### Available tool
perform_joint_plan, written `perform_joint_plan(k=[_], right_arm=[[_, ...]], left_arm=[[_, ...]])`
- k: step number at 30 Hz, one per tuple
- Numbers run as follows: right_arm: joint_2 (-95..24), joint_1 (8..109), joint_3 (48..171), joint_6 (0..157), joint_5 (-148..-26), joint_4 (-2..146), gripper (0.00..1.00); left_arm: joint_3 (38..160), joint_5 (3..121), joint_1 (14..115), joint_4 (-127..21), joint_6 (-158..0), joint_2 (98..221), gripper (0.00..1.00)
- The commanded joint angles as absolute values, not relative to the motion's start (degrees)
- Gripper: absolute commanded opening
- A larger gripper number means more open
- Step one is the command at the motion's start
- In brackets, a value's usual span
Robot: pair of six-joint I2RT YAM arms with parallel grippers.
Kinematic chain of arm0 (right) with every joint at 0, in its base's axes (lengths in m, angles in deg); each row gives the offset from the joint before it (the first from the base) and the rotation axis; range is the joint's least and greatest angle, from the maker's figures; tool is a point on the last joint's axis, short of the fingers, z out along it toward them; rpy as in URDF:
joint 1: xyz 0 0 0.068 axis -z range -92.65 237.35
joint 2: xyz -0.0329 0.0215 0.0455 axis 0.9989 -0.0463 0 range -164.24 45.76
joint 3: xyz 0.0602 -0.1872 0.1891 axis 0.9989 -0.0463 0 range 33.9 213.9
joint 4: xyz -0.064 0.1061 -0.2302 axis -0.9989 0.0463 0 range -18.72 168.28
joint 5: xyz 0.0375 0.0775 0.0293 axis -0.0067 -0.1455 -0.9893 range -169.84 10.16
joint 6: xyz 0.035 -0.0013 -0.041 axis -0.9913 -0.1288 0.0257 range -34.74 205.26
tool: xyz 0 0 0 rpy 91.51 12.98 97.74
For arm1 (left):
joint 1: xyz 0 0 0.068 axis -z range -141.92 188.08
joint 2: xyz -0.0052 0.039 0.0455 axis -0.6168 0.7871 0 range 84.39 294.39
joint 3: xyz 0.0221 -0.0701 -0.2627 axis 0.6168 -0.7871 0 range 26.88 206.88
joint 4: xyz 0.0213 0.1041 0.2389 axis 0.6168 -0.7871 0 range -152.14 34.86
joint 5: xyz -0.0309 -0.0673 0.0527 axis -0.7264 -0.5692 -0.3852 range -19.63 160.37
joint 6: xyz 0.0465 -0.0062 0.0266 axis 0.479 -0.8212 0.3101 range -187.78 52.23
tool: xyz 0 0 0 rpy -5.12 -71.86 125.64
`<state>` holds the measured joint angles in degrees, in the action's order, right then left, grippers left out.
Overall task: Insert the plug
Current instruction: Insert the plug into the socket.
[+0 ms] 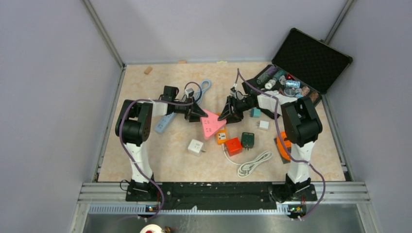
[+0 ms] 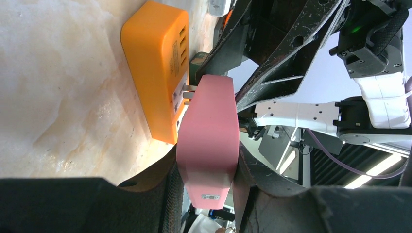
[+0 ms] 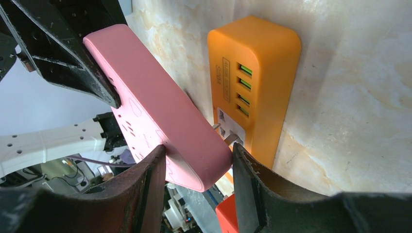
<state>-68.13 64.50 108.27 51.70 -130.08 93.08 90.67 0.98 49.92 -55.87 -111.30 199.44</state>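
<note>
Bright, even light, soft shadows; pink plug sharp, wrist views' near edges blurred.

The white-and-black left arm rises from its base, folds at the elbow and reaches inward, and the white-and-black right arm mirrors it. The black two-finger left gripper and right gripper face each other, each clamped on an opposite end of one pink plastic plug block.
</note>
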Motion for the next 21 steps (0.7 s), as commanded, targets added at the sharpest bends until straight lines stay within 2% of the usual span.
perform_joint_plan(k=[1,13,21], right_arm=[[-65.7,64.1,112.1,48.3,-131.4,88.3,0.09],[-65.9,63.8,109.5,48.7,-131.6,87.4,0.09],[-67.1,62.7,110.6,54.7,-127.7,93.1,0.09]], left_arm=[[87.4,8.1,53.1,-49.7,-114.2,199.5,0.0],[86.6,11.5,53.1,-54.6,-109.4,198.0,0.0],[88.7,13.6,53.0,-61.7,-104.2,199.4,0.0]])
